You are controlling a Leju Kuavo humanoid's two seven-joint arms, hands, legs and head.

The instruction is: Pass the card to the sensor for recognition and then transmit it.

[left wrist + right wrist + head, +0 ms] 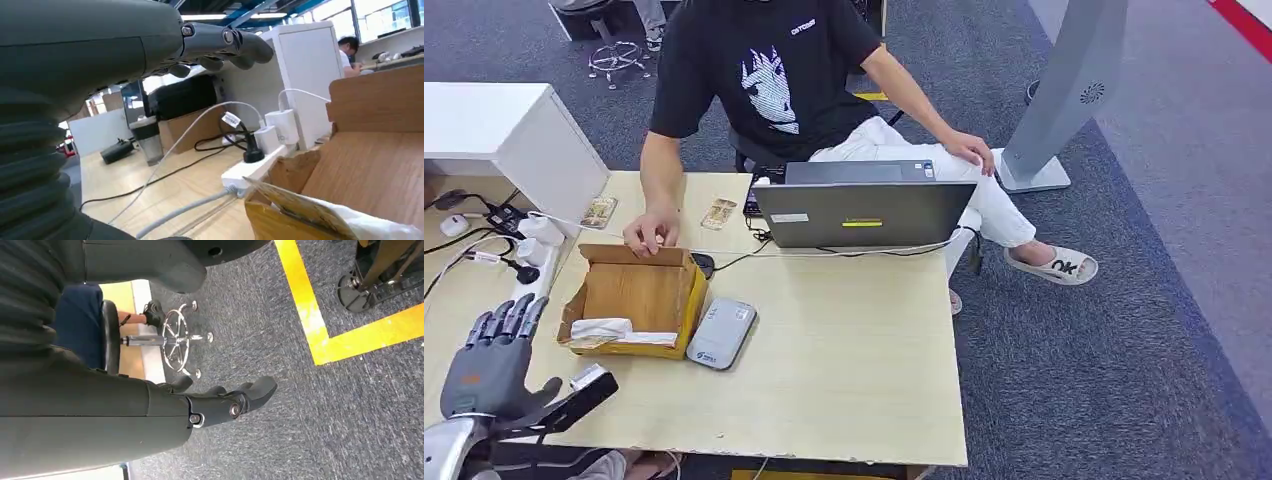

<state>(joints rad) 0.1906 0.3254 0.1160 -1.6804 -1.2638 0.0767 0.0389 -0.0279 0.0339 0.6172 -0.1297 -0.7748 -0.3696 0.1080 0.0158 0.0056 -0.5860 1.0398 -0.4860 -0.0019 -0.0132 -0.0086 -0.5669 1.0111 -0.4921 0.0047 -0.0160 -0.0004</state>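
Grey-blue carpet (1124,350) lies all around a light wooden table (854,370). An open cardboard box (639,290) sits on the table, with crumpled white paper (604,330) inside it at the near end.

Just beside the box, on the side toward the laptop (864,212), lies the sensor (721,333). It is flat, grey and rounded, with a small blue mark too tiny to read. The laptop's grey lid has a little yellow strip and a pale sticker, and their words are too small to read.

Past the far side of the box lie two cards. One card (599,211) and the other card (719,213) are both small and tan with a pattern, and they lie flat. A person (764,70) in a black shirt with a white picture sits past them. The small white writing on the shirt cannot be read. The person's hand (652,232) rests on the far rim of the box, between the two cards.

The robot's left hand (494,360) is at the near table edge, near the box's near corner. Its fingers are spread and it holds nothing. The right hand (220,402) hangs over the carpet with loose fingers and is empty too.

A white power strip (529,275) with plugs lies beside the box on the side away from the sensor. On the sensor's side, the tabletop runs bare to the near edge.
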